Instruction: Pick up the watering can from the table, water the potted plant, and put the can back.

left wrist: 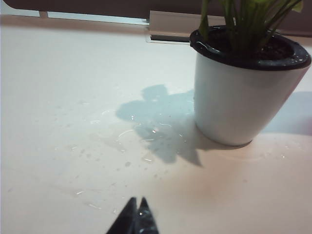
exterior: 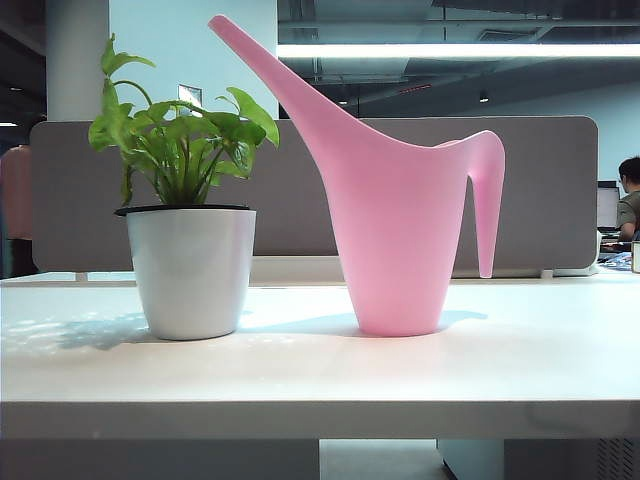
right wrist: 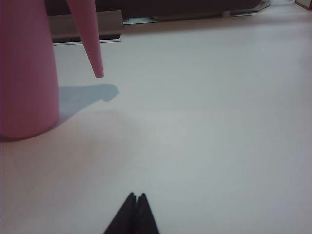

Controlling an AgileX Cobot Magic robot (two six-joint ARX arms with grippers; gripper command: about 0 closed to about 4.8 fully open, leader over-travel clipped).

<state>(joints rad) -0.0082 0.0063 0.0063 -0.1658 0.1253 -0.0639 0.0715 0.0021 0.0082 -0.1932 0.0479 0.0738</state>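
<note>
Watering can (exterior: 395, 235) stands free; left gripper (left wrist: 136, 216) and right gripper (right wrist: 137, 209) closed, mostly cropped

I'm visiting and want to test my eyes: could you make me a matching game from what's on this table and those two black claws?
Things:
1. watering can
2. potted plant
3. left gripper
4. right gripper

States:
A. shut, above water droplets on the table
B. pink, standing upright
C. shut, with the can's handle ahead of it
D. green leaves, white pot

Pairs: 1-B, 2-D, 3-A, 4-C
</note>
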